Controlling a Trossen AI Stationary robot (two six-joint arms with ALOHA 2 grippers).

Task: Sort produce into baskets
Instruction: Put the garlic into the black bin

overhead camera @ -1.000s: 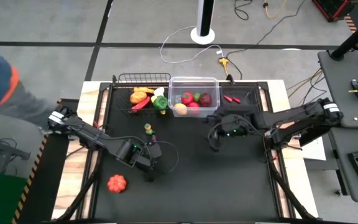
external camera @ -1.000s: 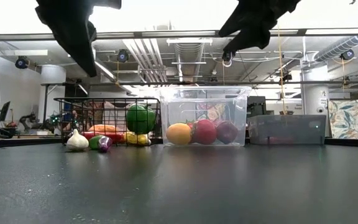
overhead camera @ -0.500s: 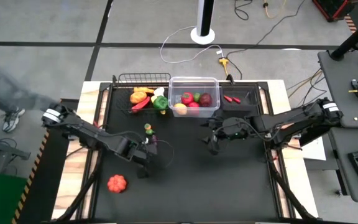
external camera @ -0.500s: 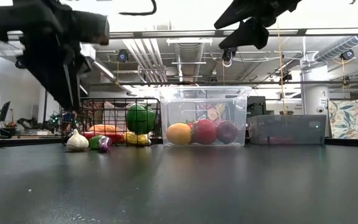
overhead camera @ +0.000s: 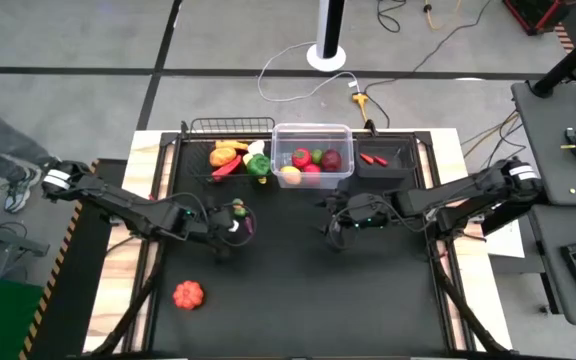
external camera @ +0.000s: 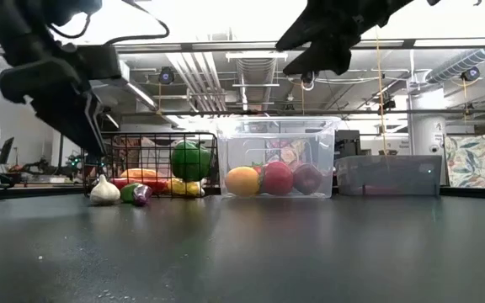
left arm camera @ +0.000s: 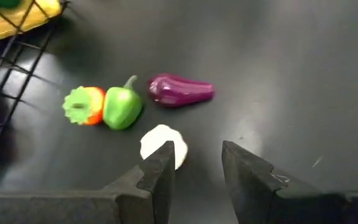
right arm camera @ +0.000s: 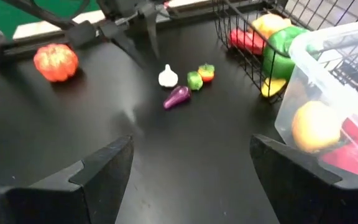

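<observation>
High view: black wire basket [overhead camera: 230, 127] holds yellow, orange, red and green produce, clear bin [overhead camera: 312, 131] holds round fruit, dark tray [overhead camera: 405, 157] holds two chillies [overhead camera: 372, 158]. Left wrist view: left gripper [left arm camera: 194, 168] open and empty, one finger over the white garlic [left arm camera: 159, 142] beside green pepper [left arm camera: 122, 106] and purple eggplant [left arm camera: 180, 90]. Right wrist view: right gripper [right arm camera: 191, 168] wide open, empty, near the bin

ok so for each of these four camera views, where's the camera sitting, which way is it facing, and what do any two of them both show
High: overhead, straight down on table; both arms show.
Low: table height, level toward wire basket and clear bin; arms enter from above.
Left wrist: past left gripper, open, onto garlic, green pepper, purple eggplant.
Right wrist: past right gripper, open, toward the pumpkin.
Both wrist views share the garlic cluster.
</observation>
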